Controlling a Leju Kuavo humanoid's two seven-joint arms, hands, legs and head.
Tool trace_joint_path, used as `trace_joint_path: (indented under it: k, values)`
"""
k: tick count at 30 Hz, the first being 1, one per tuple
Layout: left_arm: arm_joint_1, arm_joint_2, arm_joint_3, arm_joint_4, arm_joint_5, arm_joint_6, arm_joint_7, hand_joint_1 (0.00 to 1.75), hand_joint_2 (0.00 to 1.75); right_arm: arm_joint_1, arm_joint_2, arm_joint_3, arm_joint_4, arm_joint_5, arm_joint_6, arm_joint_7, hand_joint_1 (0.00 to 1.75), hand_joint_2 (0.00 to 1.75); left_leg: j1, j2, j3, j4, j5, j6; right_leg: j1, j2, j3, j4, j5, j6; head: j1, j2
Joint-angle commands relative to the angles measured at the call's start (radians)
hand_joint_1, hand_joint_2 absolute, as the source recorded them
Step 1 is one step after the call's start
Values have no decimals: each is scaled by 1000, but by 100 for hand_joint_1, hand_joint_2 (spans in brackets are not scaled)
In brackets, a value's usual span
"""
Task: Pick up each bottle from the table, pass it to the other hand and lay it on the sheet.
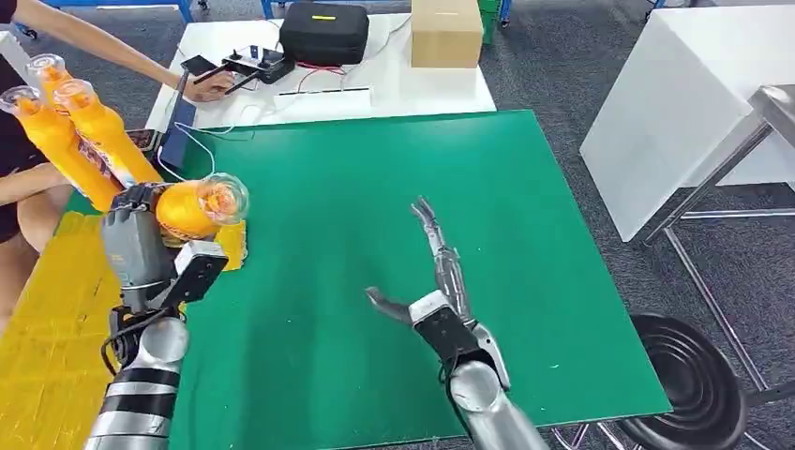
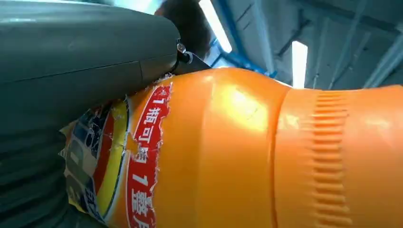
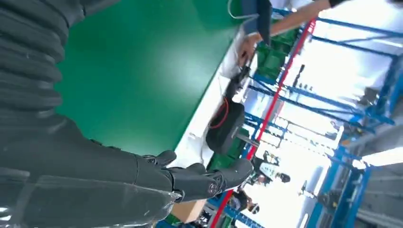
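An orange bottle (image 1: 192, 208) (label torn) is gripped by the left hand (image 1: 141, 246) at the green sheet's (image 1: 375, 234) left edge; the right hand (image 1: 433, 281) is held wide, empty.

Even, bright overhead light over my head view, ceiling lamps (image 2: 299, 57) glaring in my left wrist view, blown-out white at the right of my right wrist view.
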Motion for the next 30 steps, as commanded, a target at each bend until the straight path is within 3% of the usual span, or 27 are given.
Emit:
trace_joint_path:
  k: [1,5,19,21,30]
  values:
    - [52,63,74,65,-153,-1,38,175,175,16,-51,-111,-76,-97,18,13,0,175,2,-1,5,-1,-2,-2,2,3,5,-2,-1,-1,0,0]
    - [50,72,86,110,-279,-1,107,175,175,13,-53,-117,-80,-107,25,20,0,175,3,-1,6,-1,-2,-2,2,3,5,-1,-2,-1,0,0]
    - [50,72,86,110,-279,-1,107,175,175,13,-53,-117,-80,-107,25,20,0,175,1,-1,2,0,-1,-1,1,1,2,0,0,-1,0,0]
    - [24,95,61,165,-358,-1,189,175,175,8,-55,-102,-73,-97,22,24,0,175,3,-2,4,0,-2,-2,2,2,4,-1,-1,-1,0,0]
    - [-102,144,64,506,-387,-1,272,175,175,-31,-69,-38,-35,-66,6,33,0,175,1,-2,2,-1,0,-2,1,0,3,-1,0,-1,0,0]
